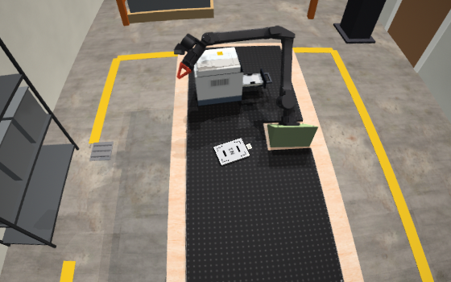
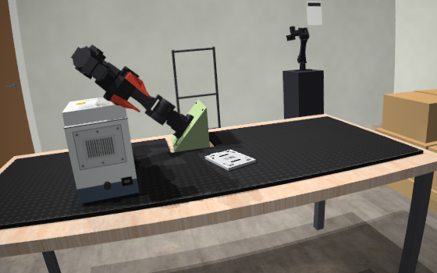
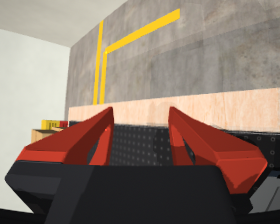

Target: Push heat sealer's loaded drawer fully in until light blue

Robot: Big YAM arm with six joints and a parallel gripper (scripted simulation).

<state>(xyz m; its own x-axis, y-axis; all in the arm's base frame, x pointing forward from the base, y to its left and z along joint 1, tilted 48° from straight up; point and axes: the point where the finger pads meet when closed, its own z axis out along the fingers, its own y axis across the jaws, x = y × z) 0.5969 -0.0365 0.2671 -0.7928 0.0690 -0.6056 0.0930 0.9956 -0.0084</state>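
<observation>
Beside the heat sealer (image 1: 219, 76) on the black mat (image 1: 257, 209), the red-fingered gripper (image 1: 183, 72) hangs at the unit's rear corner, fingers partly apart and holding nothing, while the loaded drawer (image 1: 257, 78) juts from the opposite side.

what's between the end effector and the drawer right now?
The sealer's body: end effector at its far side, drawer sticking out opposite. Top view shows it.
</observation>
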